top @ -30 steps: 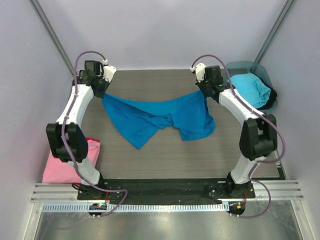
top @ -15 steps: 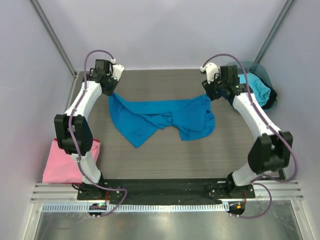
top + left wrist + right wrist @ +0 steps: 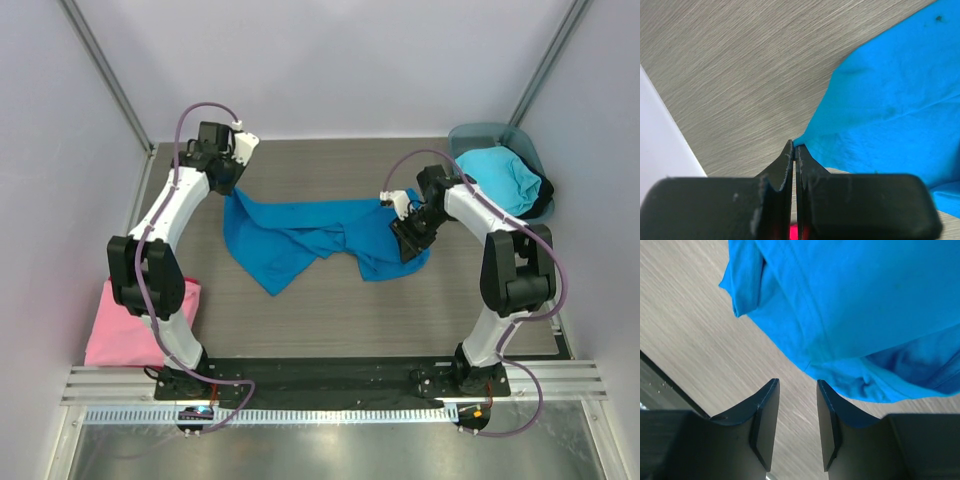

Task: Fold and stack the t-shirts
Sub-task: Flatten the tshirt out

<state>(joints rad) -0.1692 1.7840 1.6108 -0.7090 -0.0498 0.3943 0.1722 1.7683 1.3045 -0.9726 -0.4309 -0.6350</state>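
Pinching blue t-shirt [image 3: 300,232] corner — left hand [image 3: 794,149]; right hand [image 3: 797,386] spread.

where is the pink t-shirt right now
In the top view, the pink t-shirt lies at the near-left corner of the table, beside the left arm.

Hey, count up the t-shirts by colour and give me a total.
1 deep blue t-shirt
1 pink t-shirt
1 cyan t-shirt
Total: 3
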